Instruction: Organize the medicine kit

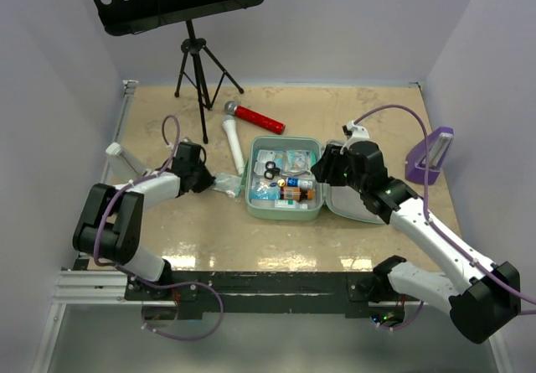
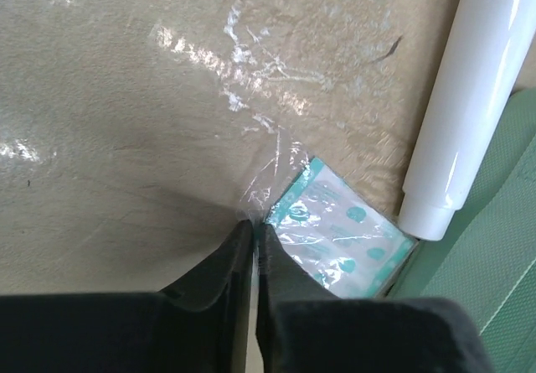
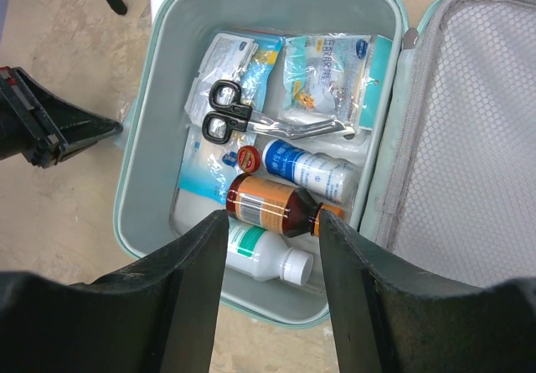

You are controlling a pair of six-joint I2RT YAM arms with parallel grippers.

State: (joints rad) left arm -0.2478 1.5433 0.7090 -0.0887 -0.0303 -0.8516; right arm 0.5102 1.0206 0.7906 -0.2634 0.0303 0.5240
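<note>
The mint-green medicine kit (image 1: 254, 180) lies open mid-table, its mesh-lined lid (image 1: 358, 205) flat to the right. In the right wrist view the kit (image 3: 151, 138) holds scissors (image 3: 228, 111), a brown bottle (image 3: 272, 208), two white bottles and several packets. My right gripper (image 1: 322, 169) hovers open and empty over the kit's right side (image 3: 272, 222). My left gripper (image 1: 199, 174) is left of the kit, shut (image 2: 254, 225) on the clear edge of a teal-dotted packet (image 2: 343, 239) that lies on the table against the kit's wall (image 2: 494, 264).
A white tube (image 1: 234, 142) lies behind the packet, also seen in the left wrist view (image 2: 465, 96). A red microphone (image 1: 258, 119) lies behind the kit. A purple stand (image 1: 430, 155) is at the right. A black music stand's tripod (image 1: 199, 71) stands at the back.
</note>
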